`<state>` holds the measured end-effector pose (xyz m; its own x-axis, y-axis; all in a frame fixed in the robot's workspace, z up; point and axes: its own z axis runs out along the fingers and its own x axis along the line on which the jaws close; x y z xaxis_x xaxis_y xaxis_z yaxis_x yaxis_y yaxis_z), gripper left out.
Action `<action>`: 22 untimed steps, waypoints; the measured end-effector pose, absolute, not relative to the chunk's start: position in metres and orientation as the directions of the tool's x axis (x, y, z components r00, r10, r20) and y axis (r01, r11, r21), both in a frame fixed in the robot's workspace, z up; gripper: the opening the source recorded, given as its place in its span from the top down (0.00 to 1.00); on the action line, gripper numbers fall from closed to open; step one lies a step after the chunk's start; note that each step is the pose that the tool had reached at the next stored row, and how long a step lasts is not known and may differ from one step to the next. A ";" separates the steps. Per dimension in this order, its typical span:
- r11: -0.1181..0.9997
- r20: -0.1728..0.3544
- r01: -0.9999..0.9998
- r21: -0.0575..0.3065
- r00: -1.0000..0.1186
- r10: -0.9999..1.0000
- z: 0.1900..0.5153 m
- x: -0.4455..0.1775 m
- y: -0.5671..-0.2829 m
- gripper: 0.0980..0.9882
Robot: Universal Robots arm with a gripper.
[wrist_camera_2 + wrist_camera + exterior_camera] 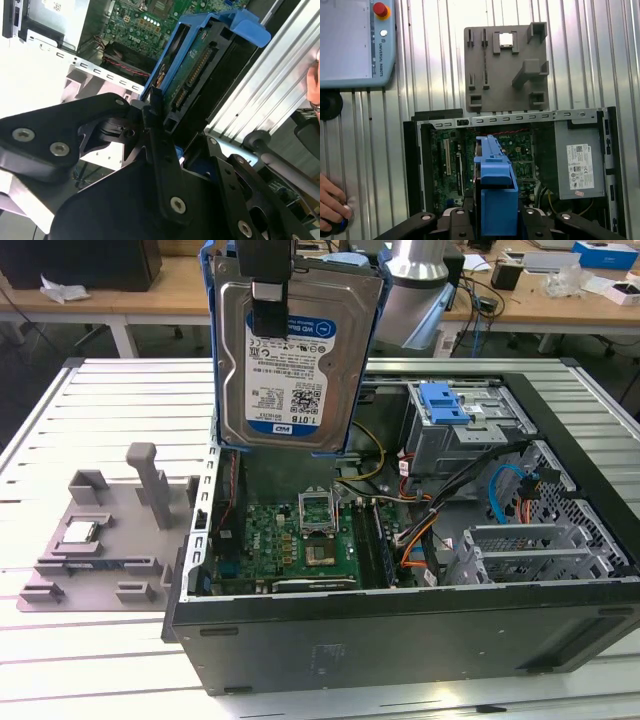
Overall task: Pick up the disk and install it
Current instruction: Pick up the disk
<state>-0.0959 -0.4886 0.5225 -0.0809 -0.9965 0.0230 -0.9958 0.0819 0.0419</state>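
Ribbed metal table (100, 665), open computer case (400, 640), grey fixture plate (110, 550), possibly a pendant (350, 45)

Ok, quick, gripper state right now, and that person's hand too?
Gripper: shut on the disk, held upright over the computer case.
Hand: resting on a small dark object.

Bright, even overhead light on my feeds. Glare streaks on the ribbed tabletop (90, 680) below the gripper (268, 322), mild sheen on the disk (300, 380) it clamps. Case (400, 640) interior beneath sits in shadow. Second wrist view blows out white beside the gripper.
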 end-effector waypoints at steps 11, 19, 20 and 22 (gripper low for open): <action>0.082 0.023 -0.996 0.042 -0.081 -0.996 0.522 -0.089 -0.489 0.70; 0.082 0.027 -0.996 0.042 -0.080 -0.996 0.522 -0.077 -0.489 0.70; 0.082 0.028 -0.996 0.041 -0.081 -0.996 0.522 -0.074 -0.489 0.70; 0.082 0.029 -0.996 0.041 -0.081 -0.996 0.522 -0.071 -0.489 0.70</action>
<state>-0.0715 -0.4886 0.5223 -0.0805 -0.9963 0.0289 -0.9958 0.0817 0.0415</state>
